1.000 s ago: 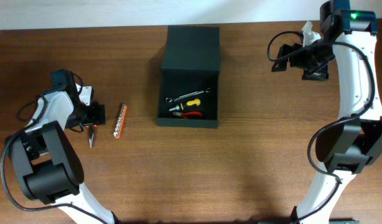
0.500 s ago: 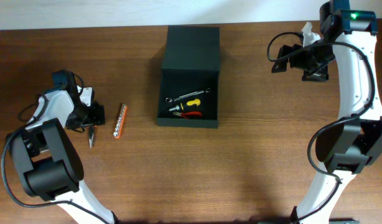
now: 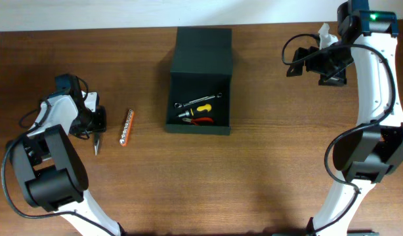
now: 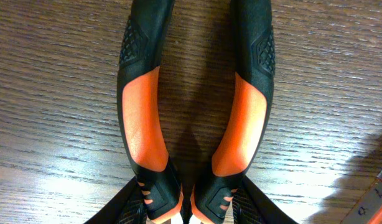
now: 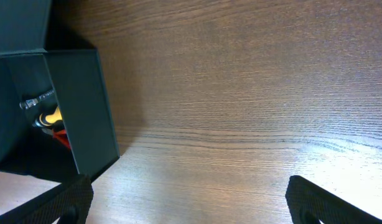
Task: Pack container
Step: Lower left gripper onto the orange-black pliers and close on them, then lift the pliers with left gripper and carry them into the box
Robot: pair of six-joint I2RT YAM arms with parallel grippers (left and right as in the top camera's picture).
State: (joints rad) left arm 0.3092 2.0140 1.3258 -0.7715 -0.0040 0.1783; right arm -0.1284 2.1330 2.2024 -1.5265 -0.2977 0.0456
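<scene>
At between 8 and 9 o'clock from the container (image 3: 198,129), on the left side of the table (image 3: 254,177), the left fingers (image 4: 130,202) have drawn in over the last second from a wide stance to a narrow one. The left wrist view shows them pressed against both sides of the pliers (image 4: 141,124) near the pivot, the orange-and-black handles running away from the camera. Overhead, the pliers lie where they lay a second ago, flat on the table, not yet lifted. Judgement: the grasp is just made, and the carry to the container remains. The container sits at 12 o'clock of the table's middle, its lid (image 3: 203,47) thrown back toward the far table edge, so the opening is unobstructed from above. A wrench (image 3: 199,100) and a red-handled tool (image 3: 203,120) already lie inside. An orange bit strip (image 3: 127,126) lies at 3 o'clock from the left fingers, between them and the container's left wall; the carry should clear both by height. The right fingers (image 5: 331,200) stand wide apart, unchanged, holding nothing, well apart at 2 o'clock from the container. Open table lies at 6 o'clock.
</scene>
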